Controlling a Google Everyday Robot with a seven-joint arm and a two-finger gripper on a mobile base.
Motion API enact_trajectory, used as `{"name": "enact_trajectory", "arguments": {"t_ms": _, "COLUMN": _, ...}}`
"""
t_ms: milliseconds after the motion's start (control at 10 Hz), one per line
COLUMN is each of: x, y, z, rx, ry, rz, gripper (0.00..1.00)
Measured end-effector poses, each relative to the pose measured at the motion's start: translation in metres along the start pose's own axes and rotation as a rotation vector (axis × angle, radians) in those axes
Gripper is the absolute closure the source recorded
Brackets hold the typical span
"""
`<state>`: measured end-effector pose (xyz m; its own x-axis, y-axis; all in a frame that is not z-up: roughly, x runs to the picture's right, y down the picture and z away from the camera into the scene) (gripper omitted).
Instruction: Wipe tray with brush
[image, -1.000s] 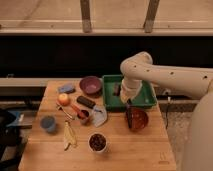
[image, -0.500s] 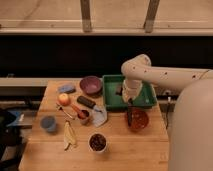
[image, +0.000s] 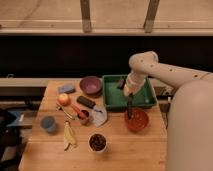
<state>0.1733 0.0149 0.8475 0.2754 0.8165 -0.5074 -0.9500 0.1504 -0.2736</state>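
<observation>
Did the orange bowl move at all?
No. The orange-red bowl stays just in front of the green tray, same as before. The gripper hangs over the tray's front rim, beside the bowl.

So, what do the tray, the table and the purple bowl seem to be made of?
The tray looks like green plastic, smooth, with a moulded rounded rim. The table looks like pale wood: streaky grain shows. The purple bowl is probably matte plastic, possibly ceramic. The gripper hangs over the tray's front edge.
</observation>
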Motion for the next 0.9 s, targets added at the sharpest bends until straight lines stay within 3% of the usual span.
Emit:
{"name": "enact_trajectory", "arguments": {"t_ms": 200, "x": -0.015, "y": -0.005, "z": -0.003, "rx": -0.098, "ry": -0.008, "rz": 0.004, "gripper": 1.00}}
{"name": "enact_trajectory", "arguments": {"t_ms": 300, "x": -0.020, "y": -0.012, "z": -0.007, "rx": -0.119, "ry": -0.018, "rz": 0.010, "gripper": 1.00}}
{"name": "enact_trajectory", "arguments": {"t_ms": 500, "x": -0.031, "y": -0.013, "z": -0.017, "rx": -0.138, "ry": -0.029, "rz": -0.001, "gripper": 1.00}}
{"name": "enact_trajectory", "arguments": {"t_ms": 900, "x": -0.027, "y": -0.004, "z": -0.018, "rx": -0.151, "ry": -0.039, "rz": -0.030, "gripper": 1.00}}
